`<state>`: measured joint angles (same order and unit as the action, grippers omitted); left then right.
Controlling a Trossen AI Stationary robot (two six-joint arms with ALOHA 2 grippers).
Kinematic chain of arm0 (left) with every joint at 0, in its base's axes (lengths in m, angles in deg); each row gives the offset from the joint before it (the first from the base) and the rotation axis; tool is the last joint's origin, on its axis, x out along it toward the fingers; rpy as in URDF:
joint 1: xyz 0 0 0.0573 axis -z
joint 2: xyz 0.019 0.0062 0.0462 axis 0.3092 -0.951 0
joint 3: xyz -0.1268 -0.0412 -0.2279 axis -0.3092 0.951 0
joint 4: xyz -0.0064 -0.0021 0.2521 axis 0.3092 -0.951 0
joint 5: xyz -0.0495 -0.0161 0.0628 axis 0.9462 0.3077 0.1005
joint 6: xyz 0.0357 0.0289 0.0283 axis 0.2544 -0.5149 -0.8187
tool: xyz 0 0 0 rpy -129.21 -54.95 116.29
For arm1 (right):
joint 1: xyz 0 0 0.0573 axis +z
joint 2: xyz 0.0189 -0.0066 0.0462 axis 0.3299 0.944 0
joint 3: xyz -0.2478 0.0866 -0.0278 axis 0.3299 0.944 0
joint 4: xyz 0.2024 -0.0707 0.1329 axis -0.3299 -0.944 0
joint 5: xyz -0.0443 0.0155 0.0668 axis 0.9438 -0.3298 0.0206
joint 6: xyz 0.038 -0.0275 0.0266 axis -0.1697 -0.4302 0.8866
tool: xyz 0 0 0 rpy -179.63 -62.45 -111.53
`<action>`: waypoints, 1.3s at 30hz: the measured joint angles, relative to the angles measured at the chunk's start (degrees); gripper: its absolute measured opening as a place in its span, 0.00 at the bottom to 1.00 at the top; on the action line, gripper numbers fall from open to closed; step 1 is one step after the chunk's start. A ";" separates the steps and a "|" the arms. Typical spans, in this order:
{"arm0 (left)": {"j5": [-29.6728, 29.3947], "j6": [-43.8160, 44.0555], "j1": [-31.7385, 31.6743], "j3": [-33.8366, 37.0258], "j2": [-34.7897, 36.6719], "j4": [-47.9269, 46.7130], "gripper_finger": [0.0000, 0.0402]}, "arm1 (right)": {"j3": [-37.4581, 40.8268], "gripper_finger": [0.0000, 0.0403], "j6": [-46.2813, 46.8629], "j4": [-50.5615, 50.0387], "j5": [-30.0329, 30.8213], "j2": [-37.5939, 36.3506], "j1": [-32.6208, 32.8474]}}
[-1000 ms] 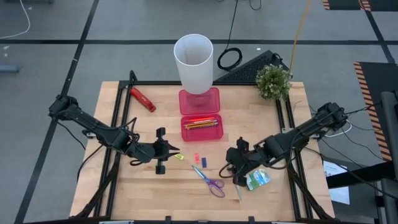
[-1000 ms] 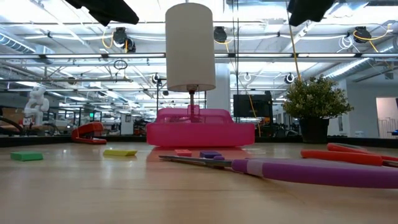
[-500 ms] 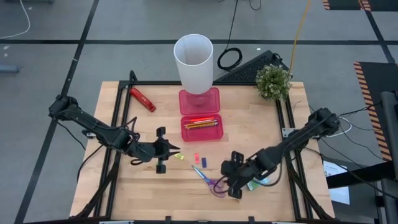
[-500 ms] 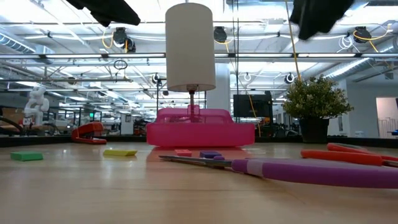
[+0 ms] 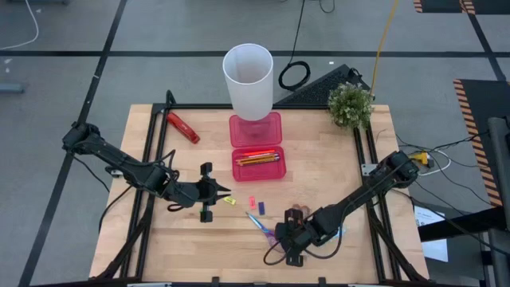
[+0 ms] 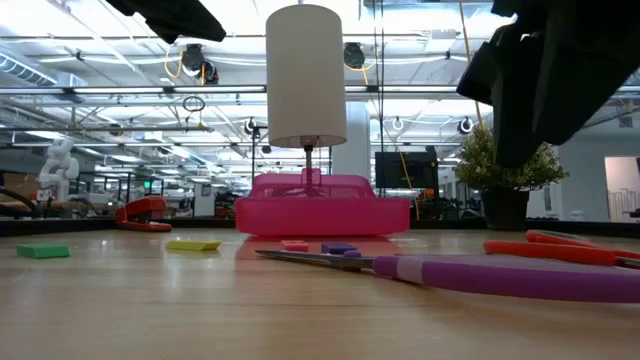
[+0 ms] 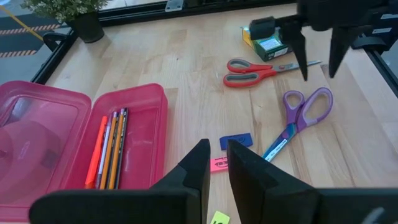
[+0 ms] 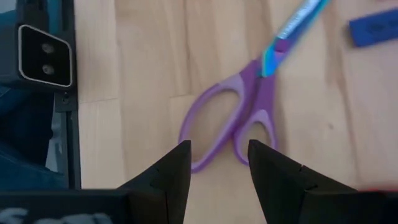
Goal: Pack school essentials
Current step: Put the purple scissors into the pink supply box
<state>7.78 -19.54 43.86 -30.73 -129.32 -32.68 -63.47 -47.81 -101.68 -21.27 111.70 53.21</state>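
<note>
We find the right gripper (image 8: 214,163) hanging just over the purple scissors (image 8: 249,109), fingers spread either side of the handle loops. The scissors lie flat on the table (image 5: 351,171) in front of the pink case (image 5: 258,164), blades running on toward it, probably unclasped. The left gripper (image 5: 212,192) waits farther off, nearly pressed together.

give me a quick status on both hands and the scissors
Right hand open, above purple scissors, not gripping. Left hand near-shut, empty, by yellow eraser. Pencils already in pink case. Nothing blocking.

No lettering, label or number can be read anywhere.
</note>
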 joint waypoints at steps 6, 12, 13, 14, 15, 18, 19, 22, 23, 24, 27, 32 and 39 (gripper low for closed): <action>0.00 -0.03 0.00 0.00 0.00 0.19 0.14 | -0.23 0.38 -1.50 3.44 1.31 3.15 1.18; 0.02 -0.01 0.00 0.00 0.00 0.30 0.14 | -0.23 0.38 -1.24 3.28 2.35 5.19 1.16; 0.01 0.01 0.00 0.00 0.00 0.31 0.14 | -0.23 0.38 -1.25 3.15 2.87 5.19 1.23; 0.00 0.01 0.00 0.00 0.00 0.36 0.14 | -0.23 0.38 -1.29 3.23 3.10 5.14 1.23; 0.02 0.01 0.00 0.00 0.00 0.36 0.14 | -0.23 0.38 -1.40 3.20 3.84 5.08 1.23; 0.00 0.01 0.00 0.00 0.00 0.41 0.14 | -0.23 0.38 -1.65 2.88 4.28 5.10 1.16; 0.00 0.01 0.00 0.00 0.00 0.41 0.14 | -0.23 0.38 -1.65 3.30 4.30 5.35 1.16; 0.02 0.01 0.00 0.00 0.00 0.41 0.14 | -0.26 0.38 -1.69 3.97 4.28 6.65 1.01; 0.00 0.01 0.00 0.00 0.00 0.42 0.14 | -0.23 0.38 -1.62 3.95 4.20 7.21 1.01; 0.01 0.02 0.00 0.00 0.00 0.47 0.14 | -0.23 0.38 -1.56 3.98 4.37 7.71 1.00; 0.02 0.03 0.00 0.00 0.00 0.47 0.14 | -0.23 0.38 -1.53 3.90 4.60 7.96 0.95; 0.00 0.03 0.00 0.00 0.00 0.44 0.14 | -0.23 0.38 -1.65 3.13 4.55 8.09 0.77; 0.00 -0.03 0.00 0.00 0.00 0.45 0.14 | -0.23 0.38 0.78 0.52 5.49 8.10 0.59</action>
<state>7.78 -19.57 43.86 -30.73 -129.32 -32.23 -63.71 -47.04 -101.16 -15.79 119.79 53.81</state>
